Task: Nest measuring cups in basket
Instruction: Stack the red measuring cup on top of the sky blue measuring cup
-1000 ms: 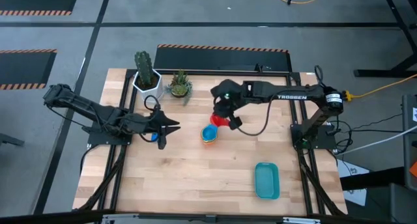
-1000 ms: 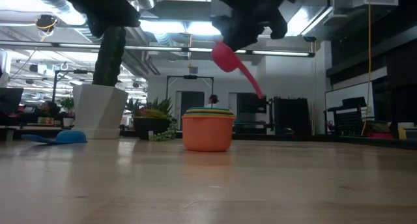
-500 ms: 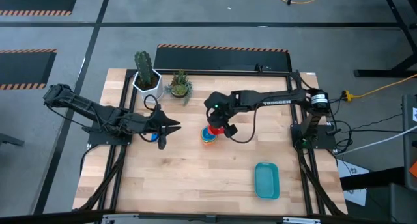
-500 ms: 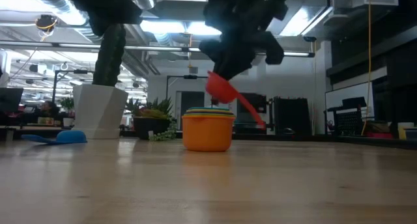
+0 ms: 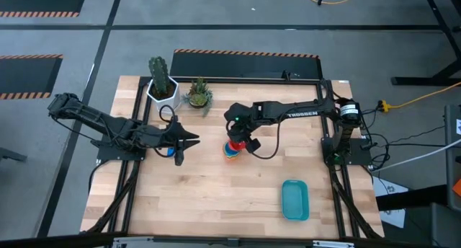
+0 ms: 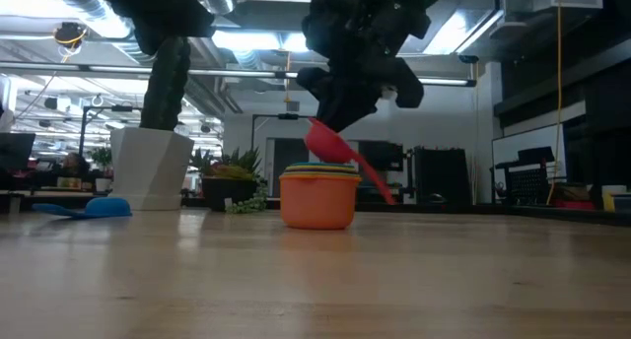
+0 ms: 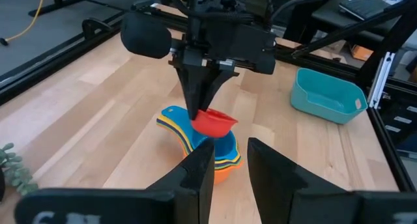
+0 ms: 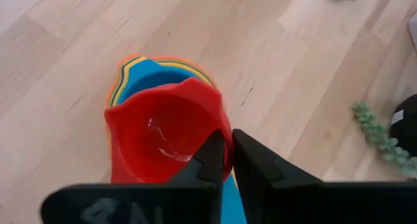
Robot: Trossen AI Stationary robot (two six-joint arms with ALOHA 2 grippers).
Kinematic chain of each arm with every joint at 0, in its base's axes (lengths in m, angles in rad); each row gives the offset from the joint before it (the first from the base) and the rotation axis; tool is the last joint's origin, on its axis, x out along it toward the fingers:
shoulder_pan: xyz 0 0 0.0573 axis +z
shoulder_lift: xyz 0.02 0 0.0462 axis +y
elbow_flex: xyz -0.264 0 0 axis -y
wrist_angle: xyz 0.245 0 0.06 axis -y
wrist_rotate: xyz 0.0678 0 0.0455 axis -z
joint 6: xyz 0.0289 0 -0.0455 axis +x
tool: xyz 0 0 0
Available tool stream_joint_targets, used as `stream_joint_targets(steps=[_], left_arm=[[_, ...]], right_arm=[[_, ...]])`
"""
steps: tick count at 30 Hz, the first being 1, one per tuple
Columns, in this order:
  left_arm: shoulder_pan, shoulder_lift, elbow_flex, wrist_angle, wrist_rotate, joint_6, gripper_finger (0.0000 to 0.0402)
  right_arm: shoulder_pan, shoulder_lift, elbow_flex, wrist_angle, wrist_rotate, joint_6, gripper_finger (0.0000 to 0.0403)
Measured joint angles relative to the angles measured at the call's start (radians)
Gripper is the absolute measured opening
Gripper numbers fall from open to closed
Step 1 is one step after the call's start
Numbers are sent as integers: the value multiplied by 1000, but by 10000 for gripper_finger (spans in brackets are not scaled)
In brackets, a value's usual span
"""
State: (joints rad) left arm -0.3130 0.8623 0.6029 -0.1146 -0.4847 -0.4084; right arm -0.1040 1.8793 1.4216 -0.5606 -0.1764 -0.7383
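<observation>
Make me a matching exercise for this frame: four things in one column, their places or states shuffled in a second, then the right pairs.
Things
1. red cup
2. stack of nested cups
3. teal basket
4. dark blue cup

Places or states
A. standing empty near the table's front right
B. lying alone by the white plant pot
C. held in the right gripper, over the stack
D. standing on the table mid-centre, orange cup outermost

Pairs: 1-C, 2-D, 3-A, 4-B

Glossy smooth plastic red cup (image 8: 166, 129) and teal basket (image 7: 327, 96) over a matt, pale wooden table (image 5: 209, 190).
</observation>
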Motion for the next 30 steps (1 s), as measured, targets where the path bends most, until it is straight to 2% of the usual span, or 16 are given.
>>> stream_joint_targets(steps=[7,17,22,26,30], left_arm=[[0,0,0,0,0,0,85],[0,0,0,0,0,-1,85],[0,0,0,0,0,-1,85],[0,0,0,0,0,-1,85],[0,0,0,0,0,-1,85]], right_arm=[[0,0,0,10,0,0,51],[0,0,1,16,0,0,98],[9,-17,74,-153,2,2,99],[42,-32,136,-302,-4,114,100],[85,-40,142,-374,-98,181,100]])
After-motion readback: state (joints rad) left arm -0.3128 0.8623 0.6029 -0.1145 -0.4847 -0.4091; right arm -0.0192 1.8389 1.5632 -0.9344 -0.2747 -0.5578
